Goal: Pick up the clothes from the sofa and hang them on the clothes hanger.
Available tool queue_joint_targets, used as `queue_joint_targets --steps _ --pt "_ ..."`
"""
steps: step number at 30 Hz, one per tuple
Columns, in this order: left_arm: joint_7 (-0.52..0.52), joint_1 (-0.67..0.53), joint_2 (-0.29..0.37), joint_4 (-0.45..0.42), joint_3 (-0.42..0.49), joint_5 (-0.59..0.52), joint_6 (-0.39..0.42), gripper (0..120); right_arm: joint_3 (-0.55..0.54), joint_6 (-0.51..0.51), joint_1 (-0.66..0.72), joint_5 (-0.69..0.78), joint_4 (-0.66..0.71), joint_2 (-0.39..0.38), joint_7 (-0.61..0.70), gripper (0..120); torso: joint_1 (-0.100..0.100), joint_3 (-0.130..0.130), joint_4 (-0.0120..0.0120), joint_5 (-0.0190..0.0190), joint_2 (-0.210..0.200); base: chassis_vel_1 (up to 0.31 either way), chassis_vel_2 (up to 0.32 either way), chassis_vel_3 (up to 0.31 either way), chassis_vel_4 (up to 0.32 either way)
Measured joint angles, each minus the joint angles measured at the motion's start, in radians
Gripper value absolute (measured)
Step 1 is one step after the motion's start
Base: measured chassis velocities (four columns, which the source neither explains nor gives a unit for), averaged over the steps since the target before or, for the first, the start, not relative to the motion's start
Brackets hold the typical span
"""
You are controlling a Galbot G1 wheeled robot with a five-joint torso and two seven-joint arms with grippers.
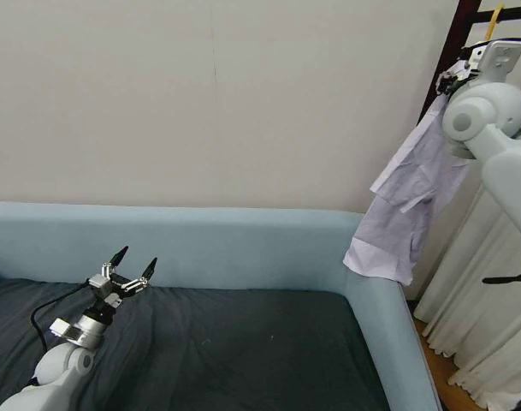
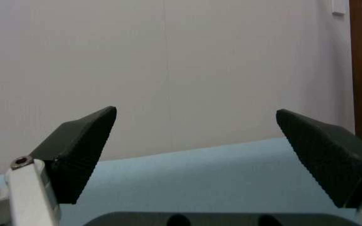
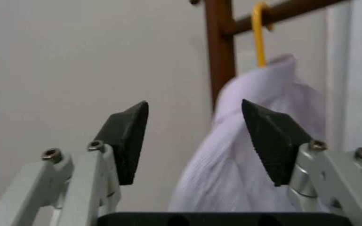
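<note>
The white shirt (image 1: pixel 410 201) hangs by its yellow hanger (image 3: pixel 259 33) on the wooden rack (image 3: pixel 220 47), so the right hand (image 3: pixel 193 110) is moving and still opening just before it, seemingly its job done, while the left hand (image 1: pixel 136 259) idles wide above the sofa (image 1: pixel 243 240).

The shirt (image 1: pixel 405 197) is thin crinkled cloth, the sofa (image 1: pixel 243 244) matt fabric, the rack (image 3: pixel 220 47) smooth wood.

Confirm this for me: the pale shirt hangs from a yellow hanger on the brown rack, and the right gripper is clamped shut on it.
Not quite. The right gripper is open, jaws apart and gripping nothing, as the right wrist view shows. The pale shirt does hang from the yellow hanger on the brown rack.
</note>
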Motion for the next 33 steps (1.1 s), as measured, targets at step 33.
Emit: queue_joint_targets --steps 33 --pt "-0.65 0.521 -0.404 -0.69 -0.068 0.381 0.135 100 0.537 0.673 -1.535 -0.832 0.342 0.36 -0.592 100 0.0 0.0 -0.0004 0.0 0.0 0.0 0.0 0.0 0.0"
